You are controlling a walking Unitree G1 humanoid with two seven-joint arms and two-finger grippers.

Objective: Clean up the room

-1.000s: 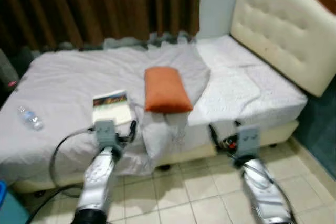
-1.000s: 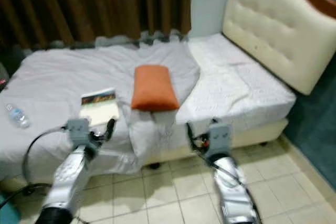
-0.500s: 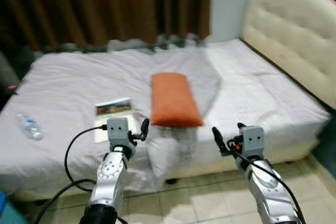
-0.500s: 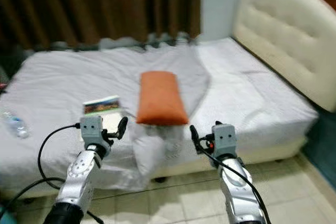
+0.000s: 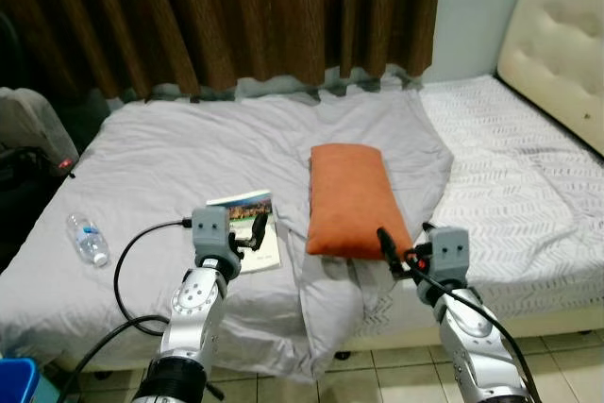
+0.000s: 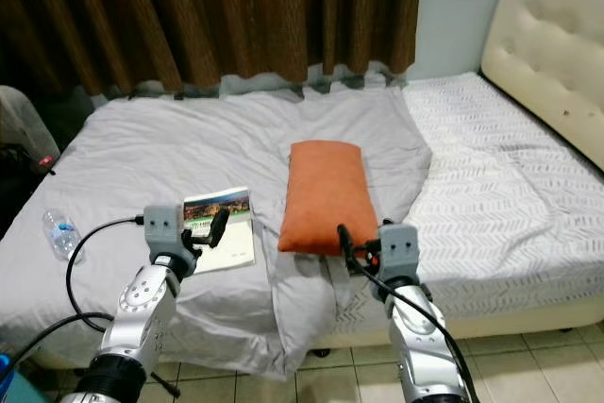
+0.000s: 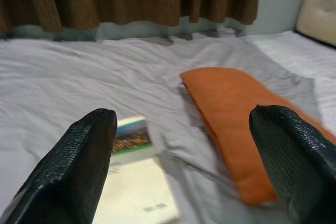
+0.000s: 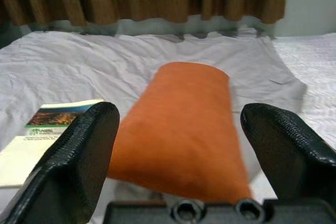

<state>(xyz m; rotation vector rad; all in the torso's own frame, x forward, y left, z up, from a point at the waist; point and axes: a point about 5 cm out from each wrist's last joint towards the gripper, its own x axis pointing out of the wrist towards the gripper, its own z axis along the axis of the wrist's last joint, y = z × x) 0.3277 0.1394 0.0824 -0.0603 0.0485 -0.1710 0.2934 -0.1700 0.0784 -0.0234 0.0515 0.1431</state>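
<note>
An orange pillow [image 5: 354,197] lies lengthwise in the middle of the bed, on a rumpled grey blanket [image 5: 189,148]. A book [image 5: 253,228] with a picture cover rests to its left, and a clear water bottle [image 5: 87,239] lies further left near the bed's edge. My left gripper [image 5: 257,229] hovers open well above the book's near edge; its black fingers [image 7: 86,166] frame the book and pillow. My right gripper [image 5: 387,244] stands open at the pillow's near end, and the pillow lies ahead of and below its fingers [image 8: 79,156]. Neither holds anything.
A white patterned sheet [image 5: 528,176] covers the bed's right half, below a cream tufted headboard [image 5: 557,44]. Brown curtains [image 5: 236,16] hang behind. A grey bag or chair [image 5: 33,134] stands at the left, a blue bin [image 5: 14,379] at the lower left. Tiled floor [image 5: 396,365] lies below.
The camera has come closer to the bed and turned left. Both arms have moved forward to the bed's near edge, by the book and pillow.
</note>
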